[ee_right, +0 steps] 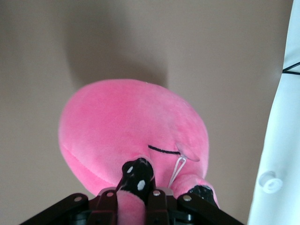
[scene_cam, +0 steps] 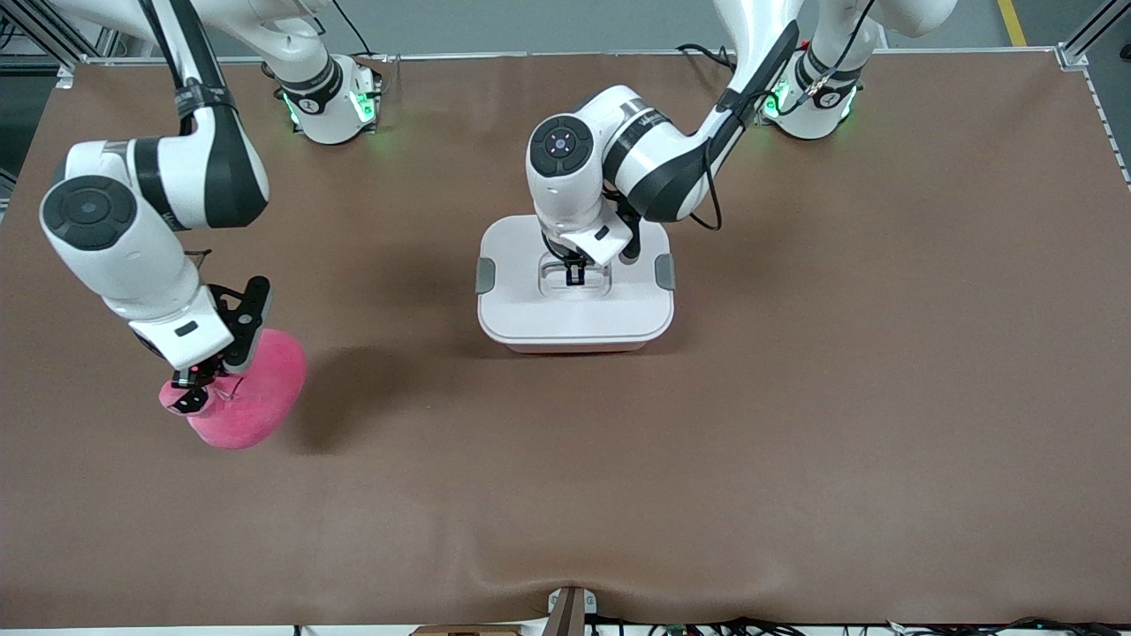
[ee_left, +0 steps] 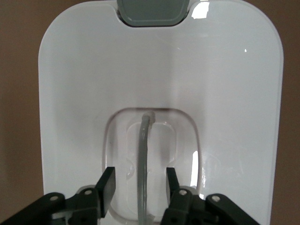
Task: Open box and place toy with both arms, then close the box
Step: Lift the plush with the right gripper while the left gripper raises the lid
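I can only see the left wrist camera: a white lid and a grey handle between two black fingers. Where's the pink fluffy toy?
Observer: The rounded hot-pink plush toy is toward the right arm's end of the table, well apart from the pale pink plastic box.
Child: Is anybody holding it?
Observer: Yes. The right gripper is shut on the toy, pinching a small nub at its edge.
Child: Does my box have a clip on both ends?
Observer: Yes, the flat white lid is on, with a grey clip at each end. I cannot tell if they are latched.
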`<action>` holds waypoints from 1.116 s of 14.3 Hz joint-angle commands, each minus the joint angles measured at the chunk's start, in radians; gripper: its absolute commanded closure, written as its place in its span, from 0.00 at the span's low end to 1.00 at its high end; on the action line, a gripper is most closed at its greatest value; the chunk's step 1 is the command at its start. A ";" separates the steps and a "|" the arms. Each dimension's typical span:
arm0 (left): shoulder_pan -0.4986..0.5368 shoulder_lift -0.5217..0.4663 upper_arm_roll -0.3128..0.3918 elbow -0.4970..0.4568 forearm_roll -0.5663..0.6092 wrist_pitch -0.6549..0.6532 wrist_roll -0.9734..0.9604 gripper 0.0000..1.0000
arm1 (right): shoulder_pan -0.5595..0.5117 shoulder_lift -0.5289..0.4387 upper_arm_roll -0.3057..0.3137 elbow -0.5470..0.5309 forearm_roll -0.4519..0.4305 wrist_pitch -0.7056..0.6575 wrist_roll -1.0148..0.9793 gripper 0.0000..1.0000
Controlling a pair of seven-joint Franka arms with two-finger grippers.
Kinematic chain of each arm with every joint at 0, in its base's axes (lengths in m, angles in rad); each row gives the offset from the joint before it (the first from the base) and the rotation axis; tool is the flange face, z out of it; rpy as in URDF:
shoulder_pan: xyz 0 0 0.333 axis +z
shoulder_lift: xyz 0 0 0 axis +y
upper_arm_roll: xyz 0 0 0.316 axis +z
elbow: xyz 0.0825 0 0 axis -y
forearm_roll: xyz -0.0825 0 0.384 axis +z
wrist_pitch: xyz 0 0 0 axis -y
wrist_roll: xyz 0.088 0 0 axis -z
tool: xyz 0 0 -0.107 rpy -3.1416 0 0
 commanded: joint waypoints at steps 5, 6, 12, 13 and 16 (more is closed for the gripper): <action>-0.015 -0.018 0.007 -0.010 0.048 0.010 -0.028 1.00 | 0.055 -0.029 -0.008 -0.002 -0.129 -0.035 0.008 1.00; -0.015 -0.019 0.007 -0.010 0.050 0.010 -0.028 1.00 | 0.061 -0.029 -0.007 0.000 -0.163 -0.032 0.009 1.00; -0.013 -0.042 0.010 -0.011 0.054 -0.007 -0.025 1.00 | 0.148 -0.029 -0.007 0.029 -0.284 -0.035 0.040 1.00; -0.012 -0.047 0.010 -0.011 0.054 -0.011 -0.025 1.00 | 0.148 -0.029 -0.007 0.047 -0.286 -0.037 0.032 1.00; -0.010 -0.064 0.007 -0.011 0.097 -0.031 -0.025 1.00 | 0.159 -0.038 -0.005 0.070 -0.286 -0.052 -0.039 1.00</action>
